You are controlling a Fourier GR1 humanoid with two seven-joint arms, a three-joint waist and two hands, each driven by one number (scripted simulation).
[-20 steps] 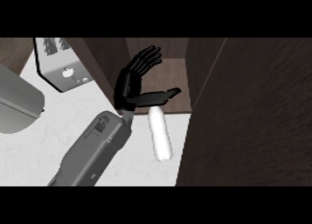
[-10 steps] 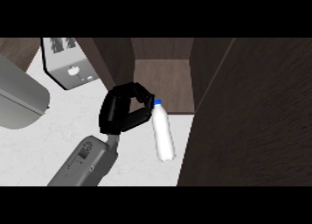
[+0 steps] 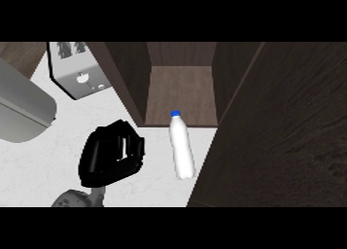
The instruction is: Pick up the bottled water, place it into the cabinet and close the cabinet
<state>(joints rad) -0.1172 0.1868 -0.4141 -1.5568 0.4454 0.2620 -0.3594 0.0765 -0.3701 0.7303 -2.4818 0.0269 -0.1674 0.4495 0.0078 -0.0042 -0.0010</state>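
The white water bottle (image 3: 182,153) rests on the white counter (image 3: 154,189), its blue cap (image 3: 175,114) right at the front edge of the open cabinet (image 3: 182,87). I cannot tell whether it stands or lies. My left hand (image 3: 111,156) is a little to the bottle's left, apart from it, with fingers curled and nothing in them. The cabinet's inside is bare dark wood. My right hand does not show.
The cabinet's dark open door (image 3: 290,141) fills the right side, close beside the bottle. A silver toaster (image 3: 77,74) stands at the back left. A large grey rounded object (image 3: 18,107) sits at the far left.
My left hand has pulled back and to the left, away from the bottle, and its fingers have curled shut. The bottle now stands free at the cabinet's front edge.
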